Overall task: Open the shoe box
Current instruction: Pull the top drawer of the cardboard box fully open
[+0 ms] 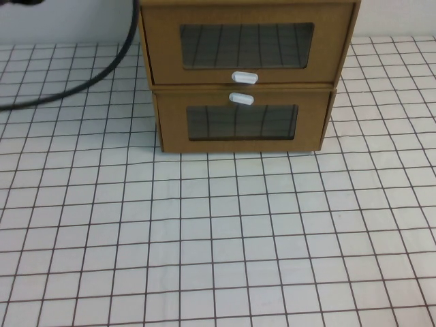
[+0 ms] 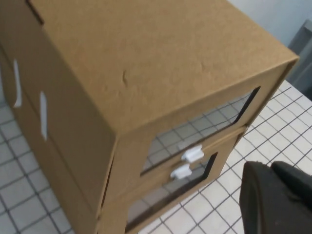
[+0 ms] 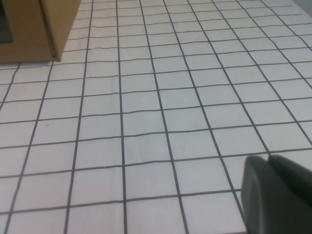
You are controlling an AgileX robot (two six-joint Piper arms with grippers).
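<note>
a: where's the brown cardboard shoe box (image 1: 172, 122)?
b: far middle of the white grid-lined table (image 1: 204, 238). two windowed tiers are stacked, both fronts flush, with a small white plastic handle (image 1: 244, 77) on each.
a: and the grippers?
b: the left gripper (image 2: 272, 168) is raised close by the box, its dark fingers (image 2: 257, 204) pressed together. the right gripper (image 3: 269, 160) is low over bare grid (box well off), also pressed together, holding nothing.

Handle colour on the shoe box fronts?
White, upper handle and lower handle alike. Shows best in the high view.
</note>
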